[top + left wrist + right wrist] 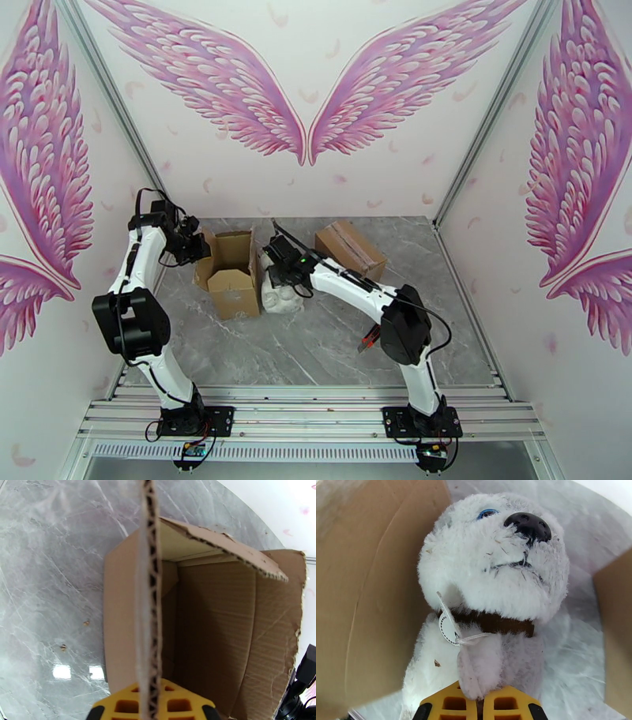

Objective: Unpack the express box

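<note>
Cardboard flap (150,598) stood pinched edge-on in the nearly closed left gripper (152,699), apparently to steady the open box (213,630). The right gripper (480,703), closed on the white plush dog (493,567)'s fur, held it just beside that box, over the table (316,347).

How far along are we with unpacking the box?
Done: the open box looks empty inside, and the white plush toy is out, on the table beside it. In hand: the left gripper pinches a box flap; the right gripper pinches the toy's fur. Left: let go of both; the second box is closed.
</note>
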Robot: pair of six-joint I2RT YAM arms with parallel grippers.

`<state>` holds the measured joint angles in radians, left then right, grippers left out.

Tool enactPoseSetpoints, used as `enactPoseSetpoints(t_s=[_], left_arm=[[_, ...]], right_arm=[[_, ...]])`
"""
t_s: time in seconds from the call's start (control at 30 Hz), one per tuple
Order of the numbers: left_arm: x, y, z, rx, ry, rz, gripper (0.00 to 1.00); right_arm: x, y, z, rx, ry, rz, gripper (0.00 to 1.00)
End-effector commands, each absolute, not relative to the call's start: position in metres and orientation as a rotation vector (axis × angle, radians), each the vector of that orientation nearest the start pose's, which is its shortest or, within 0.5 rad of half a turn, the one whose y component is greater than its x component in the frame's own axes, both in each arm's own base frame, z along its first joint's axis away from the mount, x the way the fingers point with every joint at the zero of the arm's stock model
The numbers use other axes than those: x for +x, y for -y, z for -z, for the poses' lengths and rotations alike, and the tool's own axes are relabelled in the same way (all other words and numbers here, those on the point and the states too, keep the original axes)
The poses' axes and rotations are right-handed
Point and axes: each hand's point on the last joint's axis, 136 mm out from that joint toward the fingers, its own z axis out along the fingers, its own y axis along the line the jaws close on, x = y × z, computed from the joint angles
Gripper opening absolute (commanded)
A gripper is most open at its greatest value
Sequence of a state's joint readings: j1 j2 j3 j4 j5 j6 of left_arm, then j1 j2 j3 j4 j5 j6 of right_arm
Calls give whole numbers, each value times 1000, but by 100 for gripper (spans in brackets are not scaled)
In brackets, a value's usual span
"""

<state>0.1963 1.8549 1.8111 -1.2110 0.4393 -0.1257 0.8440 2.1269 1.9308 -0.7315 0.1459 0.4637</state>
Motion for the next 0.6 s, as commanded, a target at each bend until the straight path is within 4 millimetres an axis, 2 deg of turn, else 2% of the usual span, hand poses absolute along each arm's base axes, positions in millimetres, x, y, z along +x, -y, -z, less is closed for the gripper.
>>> enactPoseSetpoints(t_s=[0.0, 0.07, 0.2, 0.27, 0.33, 0.5, 0.57], left_arm=[[419, -18, -205, -342, -2730, 529, 21], [421, -18, -210, -338, -2719, 534, 27], [420, -20, -215, -323, -2723, 466, 41], [418, -23, -225, -306, -2699, 386, 46], [417, -28, -243, -313, -2637, 333, 50], [414, -29, -312, -308, -2412, 283, 61], [410, -25, -336, -299, -2340, 267, 66]], right_arm=[[397, -416, -164, -400, -2476, -447, 14], [399, -421, -163, -415, -2478, -450, 34], [402, -415, -155, -415, -2501, -397, 60], [402, -410, -162, -423, -2491, -375, 73], [402, -403, -179, -426, -2454, -353, 78], [397, -372, -241, -453, -2318, -266, 99], [391, -357, -262, -474, -2272, -227, 99]])
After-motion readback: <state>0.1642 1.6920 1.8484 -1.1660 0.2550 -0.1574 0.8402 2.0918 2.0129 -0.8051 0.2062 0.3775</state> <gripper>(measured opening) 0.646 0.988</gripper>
